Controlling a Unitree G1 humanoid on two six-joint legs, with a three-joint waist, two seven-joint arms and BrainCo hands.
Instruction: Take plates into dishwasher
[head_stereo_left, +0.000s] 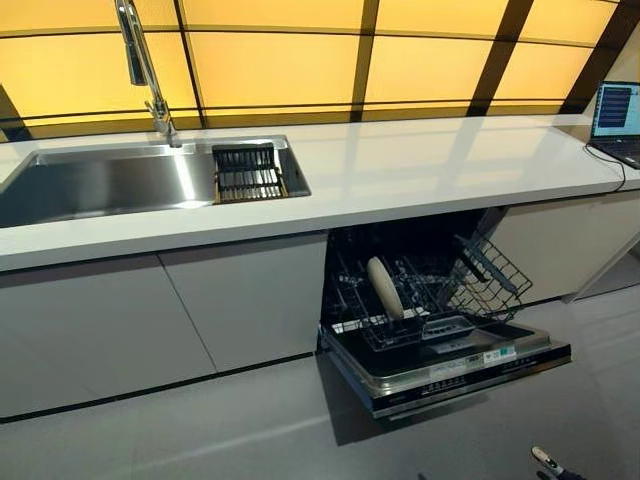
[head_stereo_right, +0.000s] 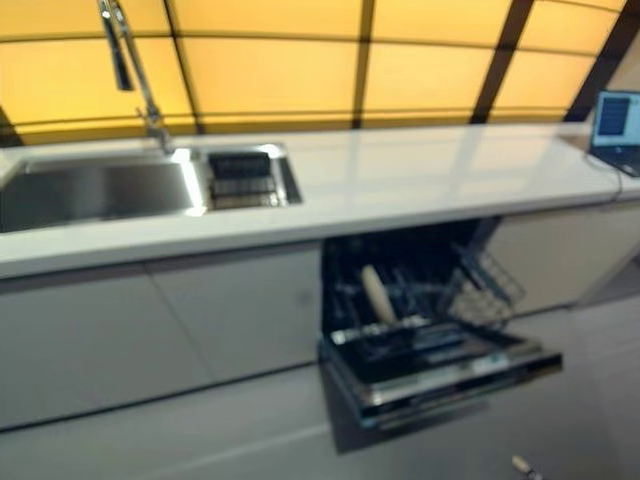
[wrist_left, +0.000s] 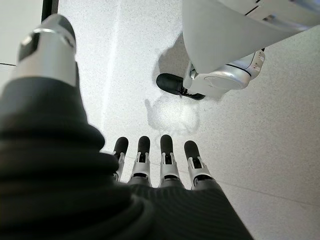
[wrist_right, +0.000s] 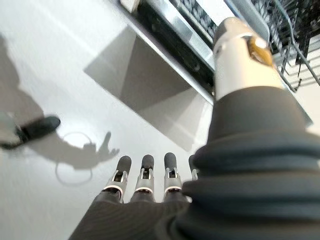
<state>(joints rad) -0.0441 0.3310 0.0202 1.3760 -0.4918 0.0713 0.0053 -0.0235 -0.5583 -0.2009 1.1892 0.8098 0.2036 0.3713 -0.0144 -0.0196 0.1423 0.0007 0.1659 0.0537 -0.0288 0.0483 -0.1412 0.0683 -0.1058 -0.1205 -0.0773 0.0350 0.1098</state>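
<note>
Standing on edge in the lower rack (head_stereo_left: 420, 325) of the open dishwasher (head_stereo_left: 440, 310), one white plate (head_stereo_left: 385, 288) is seen towards the rack's left side, below the front edge of the tabletop (head_stereo_left: 400, 180). No other plate is seen on the tabletop or in the sink (head_stereo_left: 110, 185) at its left end, where only a dark slatted basket (head_stereo_left: 247, 172) is set into the right-hand basin. A laptop (head_stereo_left: 615, 120) sits at the tabletop's far right corner.

Nothing is held by either robot hand. The left robot hand (wrist_left: 160, 160) is shown in its wrist view with fingers straight and relaxed, hanging over bare floor. The right robot hand (wrist_right: 150, 172) is likewise loose and empty, hanging over the floor near the lowered dishwasher door (head_stereo_left: 450, 365).

Several risks are judged from this. The lowered door juts out over the floor, so it could be struck by a swung arm or a step taken close beside it. The upper rack (head_stereo_left: 485, 275) appears tilted at the right of the opening and could be caught by a robot hand reaching in. If the standing plate is nudged during loading, it could be tipped against neighbouring tines. With no further plate in sight, a search may be needed.
</note>
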